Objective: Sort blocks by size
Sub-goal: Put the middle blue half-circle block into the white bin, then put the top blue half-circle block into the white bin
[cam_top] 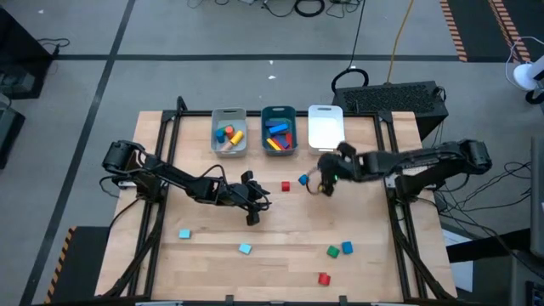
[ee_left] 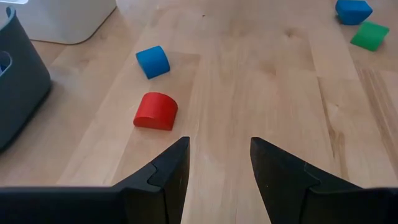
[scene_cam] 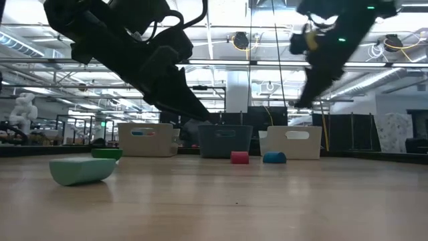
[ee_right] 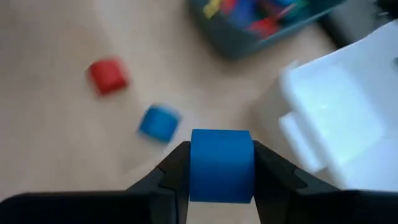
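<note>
Right wrist view shows the right gripper (ee_right: 221, 167) clamped on a blue block (ee_right: 221, 163), small, rigid, probably light, held by opposite flat sides, with the white tray (ee_right: 348, 112) at two o'clock; the left gripper (ee_left: 219, 163) hangs part-open, empty.

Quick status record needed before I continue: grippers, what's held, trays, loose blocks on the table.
right gripper: shut on a blue block, lifted near the white tray
left gripper: open, empty, low over mid-table
grey tray: holds a few blocks
teal tray: holds several blocks
white tray: no blocks visible inside
loose near trays: red block, second blue block
loose near front: two cyan, one green, one blue, one red
</note>
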